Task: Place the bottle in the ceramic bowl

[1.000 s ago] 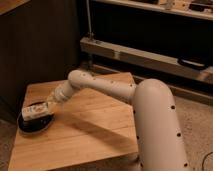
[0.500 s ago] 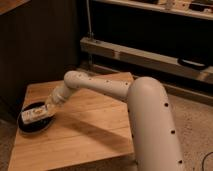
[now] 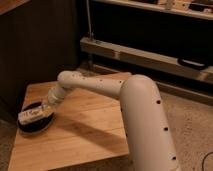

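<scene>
The black ceramic bowl (image 3: 31, 125) sits near the left edge of the wooden table (image 3: 80, 130). The small clear bottle (image 3: 31, 114) with a pale label lies on its side over the bowl, at the end of my arm. My gripper (image 3: 44, 109) is at the bottle's right end, directly above the bowl. Whether the bottle touches the bowl's inside I cannot tell.
My white arm (image 3: 100, 85) reaches across the table from the right, and its thick base (image 3: 147, 130) stands at the table's right edge. Dark cabinets and a metal shelf rail (image 3: 145, 55) stand behind the table. Speckled floor lies to the right.
The arm has moved the bottle slightly left and down, closer over the bowl.
</scene>
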Robot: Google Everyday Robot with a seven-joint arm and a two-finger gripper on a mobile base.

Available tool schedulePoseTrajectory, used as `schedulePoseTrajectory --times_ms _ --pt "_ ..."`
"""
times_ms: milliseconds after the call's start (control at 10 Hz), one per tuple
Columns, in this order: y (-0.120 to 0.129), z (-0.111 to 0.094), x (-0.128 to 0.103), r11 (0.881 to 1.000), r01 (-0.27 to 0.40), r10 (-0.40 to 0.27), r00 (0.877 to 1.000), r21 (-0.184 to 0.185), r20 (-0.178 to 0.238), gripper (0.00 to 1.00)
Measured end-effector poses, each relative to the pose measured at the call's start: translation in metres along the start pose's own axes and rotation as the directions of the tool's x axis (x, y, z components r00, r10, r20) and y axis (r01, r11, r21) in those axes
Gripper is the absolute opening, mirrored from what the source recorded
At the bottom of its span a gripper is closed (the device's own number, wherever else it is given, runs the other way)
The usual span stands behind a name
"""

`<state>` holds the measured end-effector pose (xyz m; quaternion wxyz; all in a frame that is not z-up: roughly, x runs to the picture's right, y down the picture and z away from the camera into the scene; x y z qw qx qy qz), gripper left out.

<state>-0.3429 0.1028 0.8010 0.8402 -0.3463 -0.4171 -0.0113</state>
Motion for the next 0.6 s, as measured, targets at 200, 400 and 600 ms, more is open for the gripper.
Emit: schedulePoseTrajectory --times_ms 200,400,600 --pt "0.0004 -0.001 0.002 1.0 -0.003 0.004 0.999 -0.017 0.053 0.8" --pt "0.0009 0.0003 0.0004 1.0 0.0 0.001 0.998 -0.02 0.055 0.8" --pt "0.0007 -0.0003 0.0006 1.0 -0.001 0.002 0.998 -0.019 0.055 0.8"
